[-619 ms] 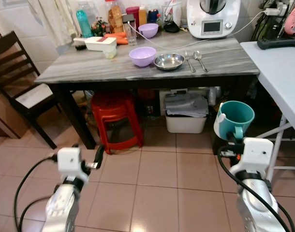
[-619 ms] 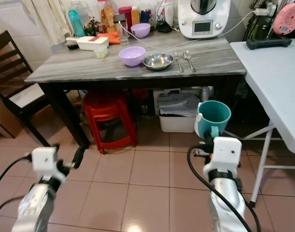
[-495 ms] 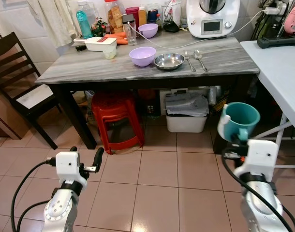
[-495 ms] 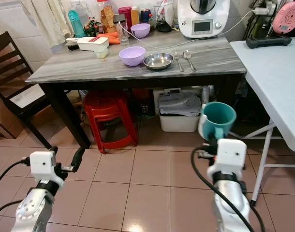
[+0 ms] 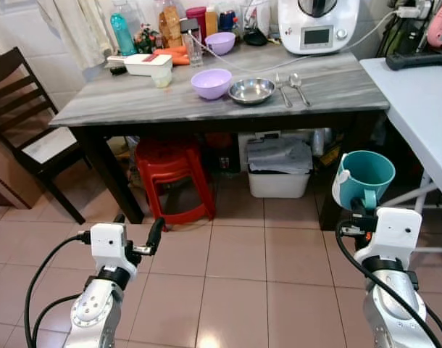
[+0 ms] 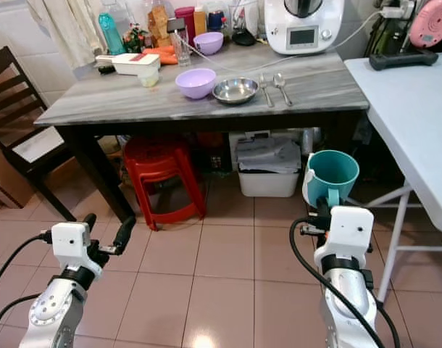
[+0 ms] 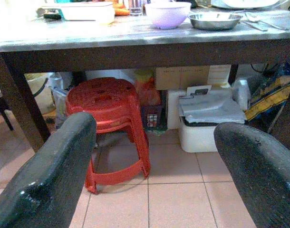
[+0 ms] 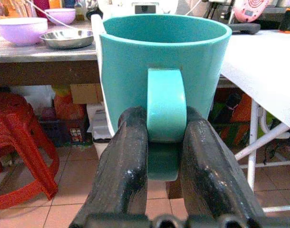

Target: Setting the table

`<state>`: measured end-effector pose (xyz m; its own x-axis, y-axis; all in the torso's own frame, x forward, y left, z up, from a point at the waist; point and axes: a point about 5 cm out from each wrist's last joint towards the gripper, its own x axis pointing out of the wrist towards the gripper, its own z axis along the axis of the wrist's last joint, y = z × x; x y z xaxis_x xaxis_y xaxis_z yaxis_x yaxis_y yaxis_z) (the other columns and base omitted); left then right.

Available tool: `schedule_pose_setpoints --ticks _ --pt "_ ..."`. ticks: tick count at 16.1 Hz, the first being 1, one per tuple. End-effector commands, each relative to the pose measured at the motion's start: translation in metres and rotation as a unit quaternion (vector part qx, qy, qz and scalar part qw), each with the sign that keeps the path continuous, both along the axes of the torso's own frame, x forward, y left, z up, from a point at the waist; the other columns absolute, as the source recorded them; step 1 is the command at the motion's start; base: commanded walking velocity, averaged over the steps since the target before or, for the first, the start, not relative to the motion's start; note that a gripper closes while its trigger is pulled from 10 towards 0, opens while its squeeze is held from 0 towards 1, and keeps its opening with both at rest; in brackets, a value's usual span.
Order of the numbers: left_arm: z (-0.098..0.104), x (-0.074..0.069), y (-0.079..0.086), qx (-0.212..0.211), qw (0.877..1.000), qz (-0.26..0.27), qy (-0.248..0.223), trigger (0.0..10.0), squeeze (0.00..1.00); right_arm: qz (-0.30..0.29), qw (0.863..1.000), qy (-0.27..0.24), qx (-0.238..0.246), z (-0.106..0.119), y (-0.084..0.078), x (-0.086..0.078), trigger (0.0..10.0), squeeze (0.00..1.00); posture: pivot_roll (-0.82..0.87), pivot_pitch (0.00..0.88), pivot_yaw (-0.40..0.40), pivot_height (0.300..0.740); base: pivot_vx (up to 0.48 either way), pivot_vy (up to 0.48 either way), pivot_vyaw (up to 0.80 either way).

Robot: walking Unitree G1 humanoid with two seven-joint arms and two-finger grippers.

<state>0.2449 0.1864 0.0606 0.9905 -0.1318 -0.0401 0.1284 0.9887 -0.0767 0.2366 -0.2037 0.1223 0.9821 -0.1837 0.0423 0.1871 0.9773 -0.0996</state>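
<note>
The right gripper [image 8: 161, 142] holds a teal mug [image 5: 366, 177] upright by its handle, the two black fingers [image 8: 123, 161] pinched against either side of it; the mug hangs in the air at the right of the scene, above the tiled floor [image 5: 235, 275] and short of the dark wooden table [image 5: 134, 109]. The left gripper [image 7: 149, 161] is low on the left with its fingers spread wide and nothing between them, pointed toward a red plastic stool [image 5: 170, 170] under the table.

On the tabletop, toward the near side, a lilac bowl [image 5: 211, 83] sits just beside a steel dish [image 5: 252, 90], with a fork and spoon [image 5: 292, 88] lying to the right of the dish. Farther back stand a smaller lilac bowl [image 5: 221, 42], bottles and jars [image 5: 123, 32] (labels too small to read) and a white kitchen machine [image 5: 317, 25]. A white bin [image 5: 279, 168] sits under the table, a dark chair [image 5: 22, 116] stands at the left, and a white table [image 5: 424, 101] fills the right edge.
</note>
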Motion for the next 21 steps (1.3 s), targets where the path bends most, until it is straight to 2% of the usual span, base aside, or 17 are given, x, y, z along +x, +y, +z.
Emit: schedule_pose_setpoints --ticks 1,10,21 --pt "0.005 0.002 0.003 0.004 1.000 -0.003 -0.005 10.0 0.00 0.012 1.000 -0.017 0.001 0.007 0.006 0.001 10.0 0.00 -0.10 0.000 0.134 0.740 0.300 0.000 0.00" --pt "0.013 0.007 -0.005 -0.011 1.000 -0.018 -0.015 10.0 0.00 0.013 1.000 -0.018 0.002 0.007 0.009 0.003 10.0 0.00 -0.09 0.000 0.137 0.740 0.315 0.000 0.10" --pt "0.023 0.011 -0.017 -0.028 0.998 -0.044 -0.026 10.0 0.00 0.003 1.000 -0.029 -0.007 0.013 0.005 0.003 10.0 0.00 -0.11 0.000 0.137 0.740 0.324 0.000 0.00"
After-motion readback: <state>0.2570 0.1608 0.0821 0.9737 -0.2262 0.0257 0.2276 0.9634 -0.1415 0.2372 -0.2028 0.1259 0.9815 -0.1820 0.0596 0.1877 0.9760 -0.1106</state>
